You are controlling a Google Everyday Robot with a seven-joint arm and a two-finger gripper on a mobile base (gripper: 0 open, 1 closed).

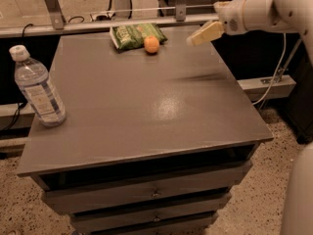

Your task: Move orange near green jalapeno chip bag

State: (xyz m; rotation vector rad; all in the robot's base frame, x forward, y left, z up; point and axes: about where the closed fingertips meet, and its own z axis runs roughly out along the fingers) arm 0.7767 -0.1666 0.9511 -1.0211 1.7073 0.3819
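Camera view: round orange [151,44]; gripper [192,40] top-R

The robot's arm [266,12] is a smooth, rounded white shell, its bulky white body [298,199] curving in at lower right, and it narrows to a pale cream, wedge-shaped gripper [193,40] hanging at upper right.

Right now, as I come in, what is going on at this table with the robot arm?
A one-armed robot is working at a grey table to bring the orange near the green jalapeno chip bag. The orange lies on the table at the bag's front edge, far back, so this step looks done. The gripper hangs in the air to the right of the orange, apart from it, with nothing in it. A water bottle stands upright near the left edge.
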